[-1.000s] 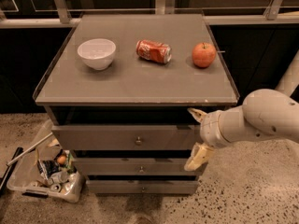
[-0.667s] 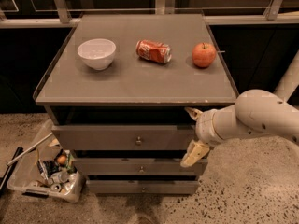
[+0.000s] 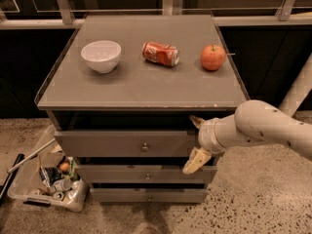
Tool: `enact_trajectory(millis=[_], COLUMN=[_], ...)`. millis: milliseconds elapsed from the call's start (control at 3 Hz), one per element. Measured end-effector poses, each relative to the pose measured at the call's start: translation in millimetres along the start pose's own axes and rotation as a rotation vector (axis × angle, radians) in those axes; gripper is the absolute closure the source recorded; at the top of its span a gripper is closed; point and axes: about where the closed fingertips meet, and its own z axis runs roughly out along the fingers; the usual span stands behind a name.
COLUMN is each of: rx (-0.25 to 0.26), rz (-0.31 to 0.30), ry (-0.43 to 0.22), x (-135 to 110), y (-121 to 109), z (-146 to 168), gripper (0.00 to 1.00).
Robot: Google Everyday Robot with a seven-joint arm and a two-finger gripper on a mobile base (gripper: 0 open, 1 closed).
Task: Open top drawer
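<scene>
the task looks barely begun. the top drawer (image 3: 112, 144) sits directly under the worktop (image 3: 136, 89), above the two lower drawers (image 3: 122, 174). as far as this view shows, its flat grey front is closed or very nearly so: none of its box body shows, only a dark gap between the front and the worktop edge. its small round knob (image 3: 144, 146) is at the middle of the front, with nothing touching it.

the gripper (image 3: 193, 144) is at the right end of that drawer front, well apart from the knob. its jaws are spread wide and hold nothing, one finger up by the top corner of the front and the other pointing down past its lower edge (so they seem to bracket the end of the front rather than pinch it).

i judge that all of the real work is left: getting a hold on the knob or the edge of the front, then pulling the drawer out towards the camera.

on the worktop a white bowl (image 3: 101, 55), a red can (image 3: 160, 53) lying on its side and an apple (image 3: 213, 57) stand in a row, clear of the drawer's path.
</scene>
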Motion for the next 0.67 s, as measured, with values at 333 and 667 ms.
enact_trajectory(millis=[333, 667], rx=[0.008, 0.028], rz=[0.002, 0.019], ry=[0.001, 0.009], x=[4.2, 16.8], y=[-4.1, -16.0], z=[8.2, 14.0], gripper=[0.0, 0.0])
